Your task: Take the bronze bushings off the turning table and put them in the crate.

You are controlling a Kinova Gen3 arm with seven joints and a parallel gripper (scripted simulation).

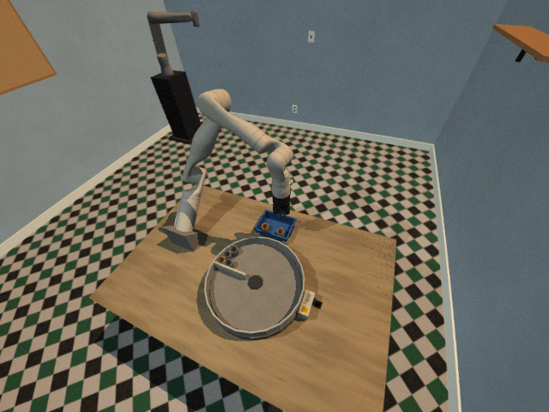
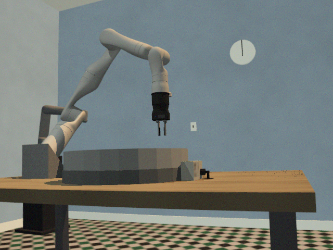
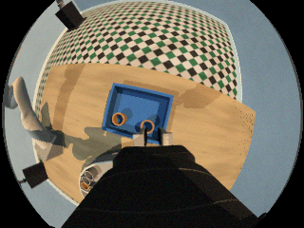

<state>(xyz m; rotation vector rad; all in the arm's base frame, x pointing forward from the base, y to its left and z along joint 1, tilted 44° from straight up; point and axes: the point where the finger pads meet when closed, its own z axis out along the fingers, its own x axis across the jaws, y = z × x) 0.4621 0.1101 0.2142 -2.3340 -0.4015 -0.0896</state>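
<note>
The blue crate (image 1: 292,229) (image 3: 135,102) stands behind the turning table (image 1: 266,308) (image 2: 120,158). Inside it are two bronze bushings, a left one (image 1: 264,229) (image 3: 113,120) and a right one (image 1: 280,233) (image 3: 147,131). On the turning table, beside the straight bar, one bronze bushing (image 1: 220,260) stands close among three steel bushings (image 1: 233,249) (image 1: 227,254) (image 1: 228,263). My gripper (image 1: 282,215) (image 2: 162,134) (image 3: 152,133) points down above the crate. Its fingers are parted with nothing between them. The crate is hidden in the exterior view.
The straight bar (image 1: 230,269) runs from the turning table's raised wall toward the dark centre hub (image 1: 255,281). A labelled box (image 1: 306,305) (image 2: 191,171) with a black knob (image 1: 317,303) sits against the wall's right side. The arm's grey base (image 1: 182,238) (image 2: 37,161) stands at the table's left.
</note>
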